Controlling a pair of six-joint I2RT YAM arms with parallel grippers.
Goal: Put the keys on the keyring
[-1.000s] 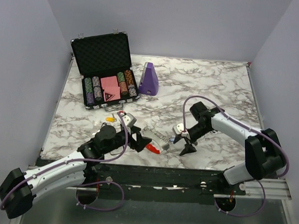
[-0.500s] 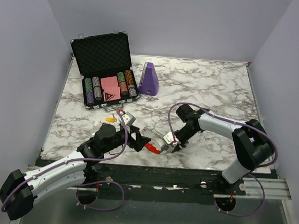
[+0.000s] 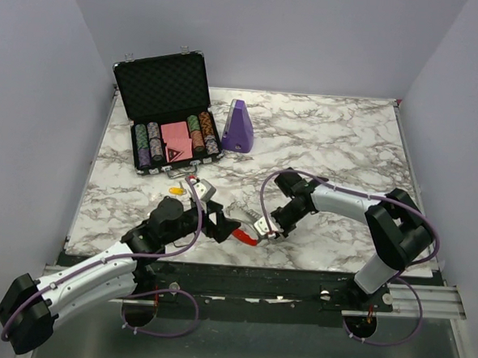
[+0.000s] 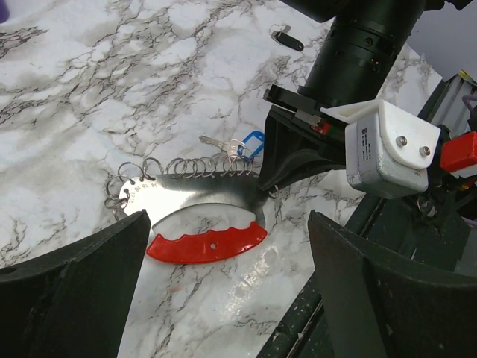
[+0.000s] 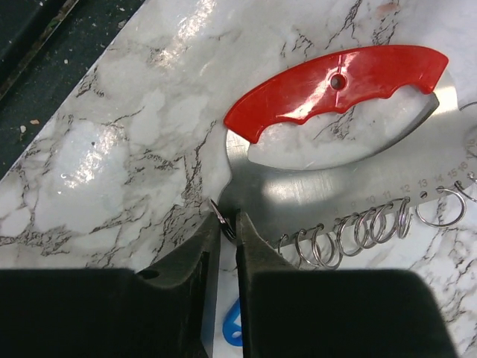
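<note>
The keyring (image 4: 203, 243), a red plastic arc on a silvery plate with several wire rings, lies flat near the table's front edge (image 3: 244, 237). My left gripper (image 4: 231, 298) hangs over it, open, the red arc below and beyond its fingers and untouched. My right gripper (image 5: 226, 224) is at the plate's end, fingers nearly together and pinching a small ring there. In the top view the right gripper (image 3: 263, 228) meets the keyring's right end. A blue-tagged key (image 4: 250, 142) lies by the rings, its tag (image 5: 232, 329) under the right fingers. A black key (image 4: 288, 39) and a yellow-tagged key (image 3: 176, 190) lie apart.
An open black case of poker chips (image 3: 167, 136) stands at the back left, a purple wedge-shaped object (image 3: 239, 126) beside it. The front edge of the table (image 4: 328, 298) runs just past the keyring. My two grippers are close but clearly apart.
My right gripper has swung left to the keyring's right end and narrowed from wide open to a pinch on the end ring. The left arm has barely moved.
</note>
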